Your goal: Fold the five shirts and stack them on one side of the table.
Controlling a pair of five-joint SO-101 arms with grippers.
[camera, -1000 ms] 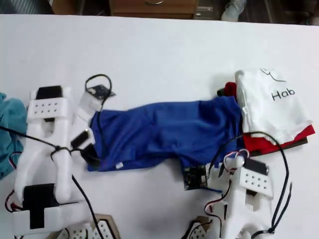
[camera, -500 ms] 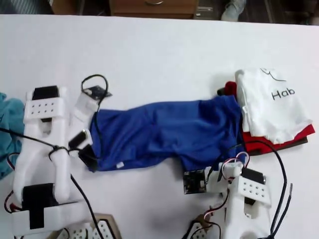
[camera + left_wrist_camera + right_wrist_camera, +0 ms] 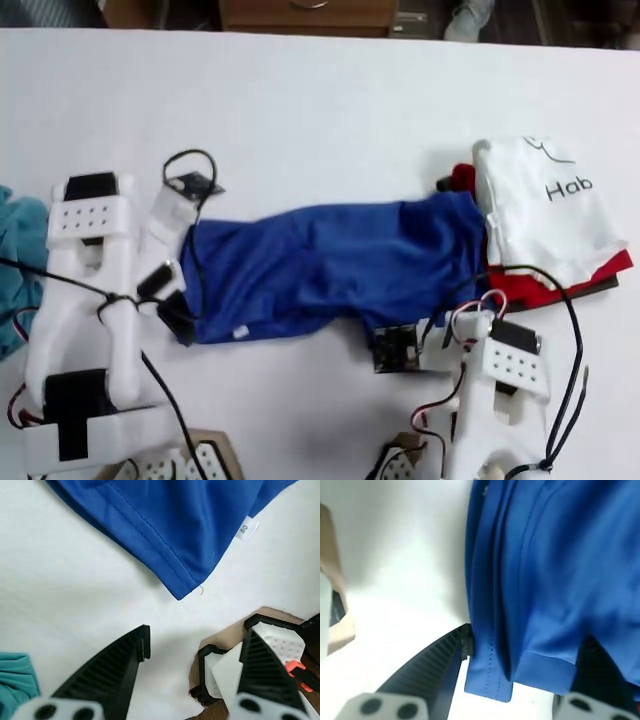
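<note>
1. Spread rumpled across the middle of the table: blue shirt, apparently next for folding.
2. Poised wide open just off its labelled corner: left gripper, holding nothing, seemingly placed to pinch that hem.
3. Straddling the opposite hem, jaws wide with cloth between: right gripper, not yet closed.
4. Piled at the right side: white shirt over red shirt, likely the finished stack.
5. Waiting at the left edge: teal shirt.
</note>
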